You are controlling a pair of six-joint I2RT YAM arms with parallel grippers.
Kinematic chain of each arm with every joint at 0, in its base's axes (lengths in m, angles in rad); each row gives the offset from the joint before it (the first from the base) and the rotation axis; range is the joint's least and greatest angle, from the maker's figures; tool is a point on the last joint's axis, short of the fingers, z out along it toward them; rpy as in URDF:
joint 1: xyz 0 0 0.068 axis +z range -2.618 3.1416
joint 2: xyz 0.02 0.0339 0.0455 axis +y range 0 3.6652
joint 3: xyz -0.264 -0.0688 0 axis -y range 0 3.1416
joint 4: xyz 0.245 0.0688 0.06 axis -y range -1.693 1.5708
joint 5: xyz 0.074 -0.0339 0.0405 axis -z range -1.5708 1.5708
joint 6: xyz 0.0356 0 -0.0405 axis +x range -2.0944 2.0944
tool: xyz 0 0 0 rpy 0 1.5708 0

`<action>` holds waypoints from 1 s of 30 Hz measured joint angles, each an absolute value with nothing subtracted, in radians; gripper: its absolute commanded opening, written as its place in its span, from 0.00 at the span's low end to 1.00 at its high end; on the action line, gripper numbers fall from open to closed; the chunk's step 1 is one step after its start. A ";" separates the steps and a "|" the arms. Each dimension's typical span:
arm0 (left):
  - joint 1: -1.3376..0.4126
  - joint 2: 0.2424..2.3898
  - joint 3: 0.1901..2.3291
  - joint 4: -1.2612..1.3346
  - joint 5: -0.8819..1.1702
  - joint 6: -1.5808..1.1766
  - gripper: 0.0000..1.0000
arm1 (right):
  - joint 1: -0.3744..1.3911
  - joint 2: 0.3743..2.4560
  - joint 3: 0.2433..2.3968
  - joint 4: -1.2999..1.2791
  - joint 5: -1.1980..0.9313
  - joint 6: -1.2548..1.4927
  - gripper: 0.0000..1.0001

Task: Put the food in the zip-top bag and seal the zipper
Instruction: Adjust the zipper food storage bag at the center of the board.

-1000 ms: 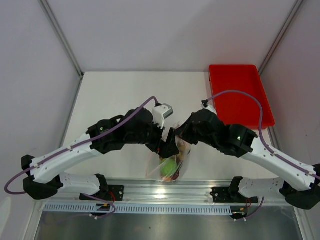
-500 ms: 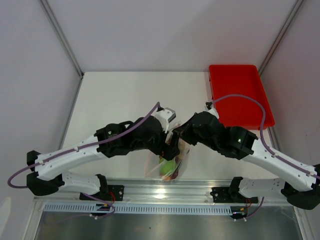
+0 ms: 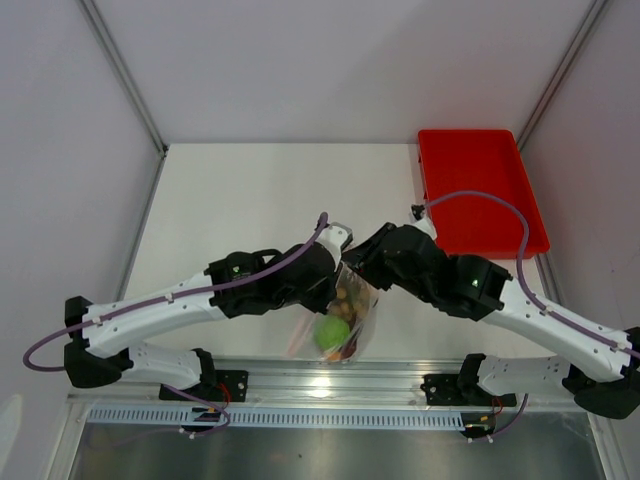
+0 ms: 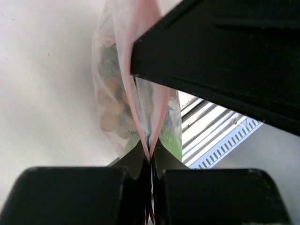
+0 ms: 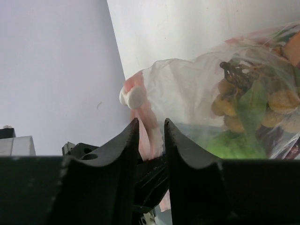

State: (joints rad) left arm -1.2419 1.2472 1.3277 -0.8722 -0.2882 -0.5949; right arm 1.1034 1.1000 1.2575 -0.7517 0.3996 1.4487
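Observation:
The zip-top bag (image 3: 338, 318) hangs upright near the table's front edge, held up by its top. Inside show a green round fruit (image 3: 331, 332), tan round fruits (image 5: 225, 108) and a green onion leaf (image 5: 251, 101). My left gripper (image 4: 150, 161) is shut on the pink zipper (image 4: 136, 117) at the bag's mouth, which splits into two strips just beyond the fingertips. My right gripper (image 5: 151, 123) stands slightly open, with the zipper (image 5: 147, 117) loose in the gap. From above, the left gripper (image 3: 337, 274) and right gripper (image 3: 354, 263) meet over the bag's top.
A red tray (image 3: 480, 190) lies at the table's back right. An aluminium rail (image 3: 330, 380) runs along the near edge just below the bag. Grey walls close in the table on the left, back and right.
My left gripper has moved in to the right and shut on the zipper. My right gripper has opened slightly off the strip. The bag has swung a little and shows more of the tan fruits.

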 measured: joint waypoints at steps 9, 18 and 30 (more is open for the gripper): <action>-1.072 1.178 1.269 -0.834 -0.044 -0.477 0.01 | 0.911 0.967 1.216 -0.719 0.282 1.096 0.99; -0.908 1.077 1.206 -0.768 0.397 -0.337 0.01 | 0.591 0.832 1.070 -0.525 -0.282 0.534 0.75; -0.854 1.040 1.142 -0.679 0.844 -0.293 0.01 | 0.571 0.840 0.924 -0.307 -0.801 0.200 0.68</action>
